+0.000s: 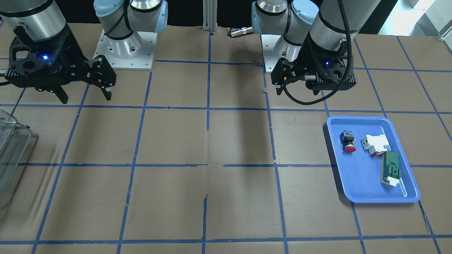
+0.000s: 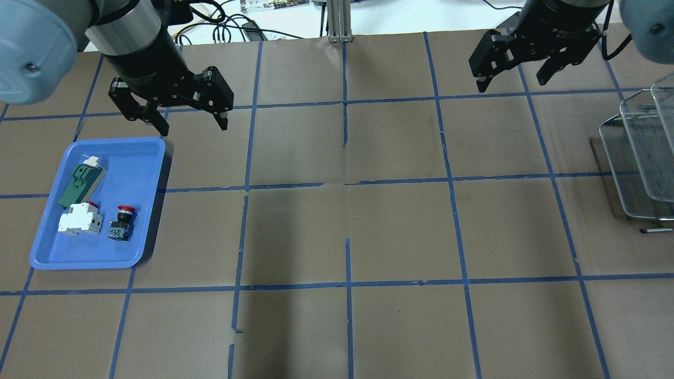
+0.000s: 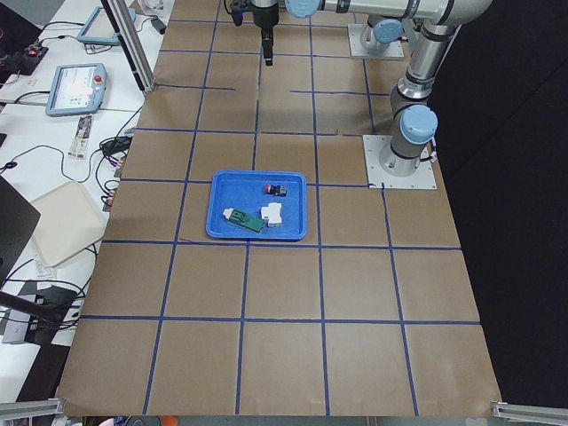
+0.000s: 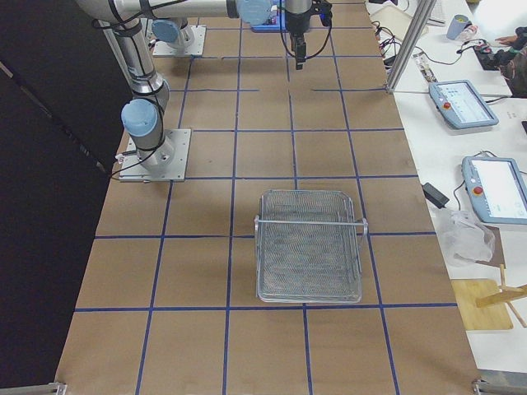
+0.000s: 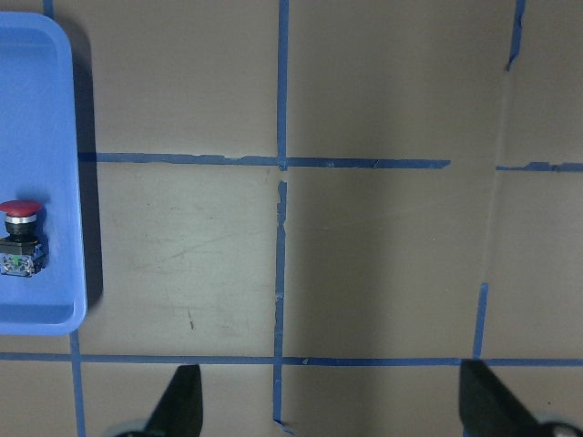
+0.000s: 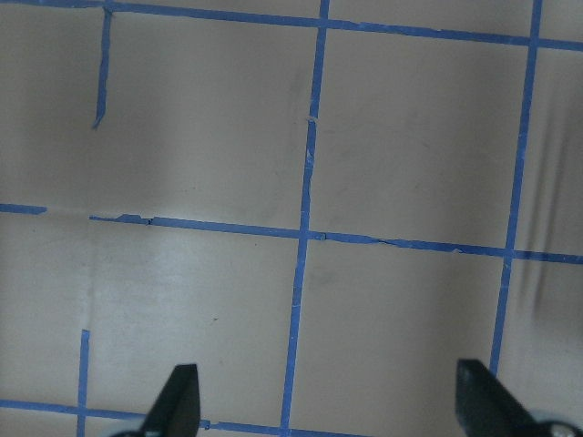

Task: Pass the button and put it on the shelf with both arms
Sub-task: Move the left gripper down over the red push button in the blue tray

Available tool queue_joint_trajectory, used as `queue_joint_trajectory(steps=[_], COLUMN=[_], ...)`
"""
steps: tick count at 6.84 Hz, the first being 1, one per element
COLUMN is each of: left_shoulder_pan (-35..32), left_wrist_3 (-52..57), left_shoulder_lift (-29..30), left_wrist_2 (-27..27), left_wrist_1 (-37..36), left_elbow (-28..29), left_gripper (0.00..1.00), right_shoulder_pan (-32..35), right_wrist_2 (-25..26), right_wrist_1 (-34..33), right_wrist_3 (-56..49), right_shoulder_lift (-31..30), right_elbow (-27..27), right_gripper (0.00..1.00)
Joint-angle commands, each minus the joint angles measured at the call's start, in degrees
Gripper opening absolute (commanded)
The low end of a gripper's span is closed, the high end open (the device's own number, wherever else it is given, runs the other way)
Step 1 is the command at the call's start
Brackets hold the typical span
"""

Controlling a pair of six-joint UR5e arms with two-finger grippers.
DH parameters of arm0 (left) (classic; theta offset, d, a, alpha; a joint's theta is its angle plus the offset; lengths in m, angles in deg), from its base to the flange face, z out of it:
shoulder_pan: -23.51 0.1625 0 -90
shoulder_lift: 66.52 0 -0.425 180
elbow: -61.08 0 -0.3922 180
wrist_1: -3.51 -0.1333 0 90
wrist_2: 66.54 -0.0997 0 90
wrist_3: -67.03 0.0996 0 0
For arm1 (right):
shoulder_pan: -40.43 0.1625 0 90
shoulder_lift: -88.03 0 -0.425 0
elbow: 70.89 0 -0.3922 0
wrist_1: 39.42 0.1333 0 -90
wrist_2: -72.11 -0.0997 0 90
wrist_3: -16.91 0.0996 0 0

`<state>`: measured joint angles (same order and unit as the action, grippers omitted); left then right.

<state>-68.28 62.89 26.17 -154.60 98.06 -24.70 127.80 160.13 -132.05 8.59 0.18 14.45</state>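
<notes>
One blue tray (image 2: 138, 173) holds three parts: one button (image 2: 121, 222), one white-and-red block (image 2: 79, 218) and one green-and-white flat part (image 2: 81, 181); one wire basket (image 4: 309, 247), cut off in the overhead view, stands well apart. The button lies on its side just beside the block, with a red cap and a black body, its rear markings too small to read. The two grippers, left gripper (image 2: 193, 126) and right gripper (image 2: 511, 83), hover wide open and empty.
</notes>
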Motion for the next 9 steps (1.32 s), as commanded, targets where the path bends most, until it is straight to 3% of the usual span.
queue_joint_trajectory(steps=[1, 3, 5, 7, 9], left_shoulder_pan=[0.12, 0.39, 3.18, 11.95, 21.6], left_wrist_3=[0.01, 0.27, 9.8, 20.87, 30.03], left_shoulder_lift=[-0.4, -0.67, -1.37, -1.9, -1.73], left_wrist_2=[0.17, -0.35, -2.1, -2.38, -2.12], left_wrist_1=[0.02, 0.2, -0.15, -2.94, -10.14], left_elbow=[-0.61, -0.88, -3.5, -7.89, -15.17], left_gripper=[1.0, 1.0, 1.0, 1.0, 1.0], right_shoulder_pan=[0.08, 0.08, 0.0, -0.09, 0.0], right_wrist_2=[-0.13, -0.22, 0.14, 0.4, 0.4], right_wrist_1=[0.0, -0.09, 0.0, 0.09, 0.09], right_wrist_3=[0.05, 0.05, 0.06, -0.56, -0.21], right_shoulder_lift=[-0.04, -0.04, -0.13, -0.12, -0.13], right_elbow=[0.0, 0.0, -0.08, -0.08, -0.08], right_gripper=[1.0, 1.0, 1.0, 1.0, 1.0])
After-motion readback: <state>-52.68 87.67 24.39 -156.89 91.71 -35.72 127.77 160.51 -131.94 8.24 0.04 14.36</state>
